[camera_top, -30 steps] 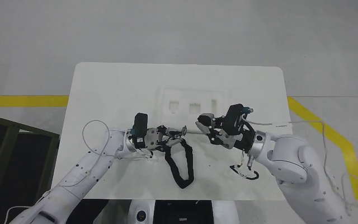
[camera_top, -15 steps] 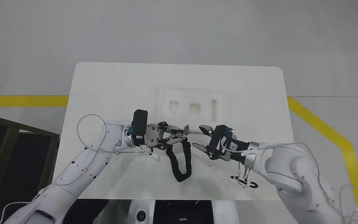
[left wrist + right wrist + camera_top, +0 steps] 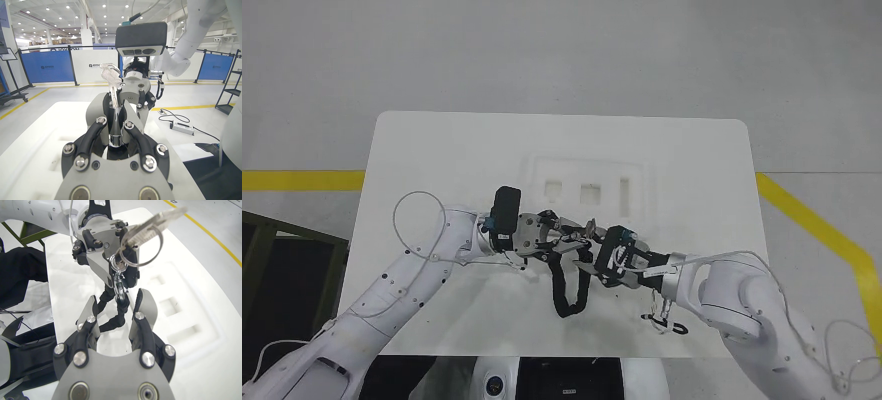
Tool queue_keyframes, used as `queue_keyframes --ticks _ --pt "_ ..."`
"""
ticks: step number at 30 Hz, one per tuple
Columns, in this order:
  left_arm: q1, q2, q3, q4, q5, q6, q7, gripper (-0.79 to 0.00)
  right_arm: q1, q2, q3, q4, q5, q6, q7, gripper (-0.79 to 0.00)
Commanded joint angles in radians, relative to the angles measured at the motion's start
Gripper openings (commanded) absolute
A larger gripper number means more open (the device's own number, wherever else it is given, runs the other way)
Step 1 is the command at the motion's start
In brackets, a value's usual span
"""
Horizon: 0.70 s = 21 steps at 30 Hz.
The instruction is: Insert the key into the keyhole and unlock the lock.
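Since a second ago, your right gripper has come off the key and swung in close beside the lock, on the side nearer the robot. Your left gripper has carried that lock a little toward the middle of the white table. Left gripper: clamped on the chrome body of the lock, holding it up off the table with the keyhole end turned toward the right arm. Its black cable hangs below in a loop. One silver key stands out of the keyhole end, its blade apparently seated inside. Right gripper: fingers spread wide and gripping nothing, with the key outside them. Judging from this, insertion looks done and the pull is what remains; you would need to close on the cable end at the lock and pull it free. Whether the lock has already released cannot be told, since the cable's ends are hidden by the grippers.
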Motion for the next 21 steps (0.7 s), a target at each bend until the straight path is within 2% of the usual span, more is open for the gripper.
queue_keyframes --ticks 1,2,4,21 --pt "-0.005 -0.006 0.009 0.006 -0.001 0.002 0.002 -0.785 0.012 -0.003 -0.009 0.011 0.01 0.02 0.003 -0.459" --pt "-0.006 -0.007 0.012 0.009 -0.001 0.003 0.003 -0.785 0.016 -0.004 -0.01 0.013 0.013 0.023 0.004 -0.523" --pt "-0.009 -0.011 0.017 0.018 0.0 0.005 0.005 -0.785 0.025 -0.005 -0.013 0.017 0.015 0.029 0.012 -0.785" --pt "0.015 -0.003 -0.024 0.011 0.035 0.022 0.022 -0.785 0.024 -0.004 -0.008 0.007 0.038 0.047 0.045 -0.785"
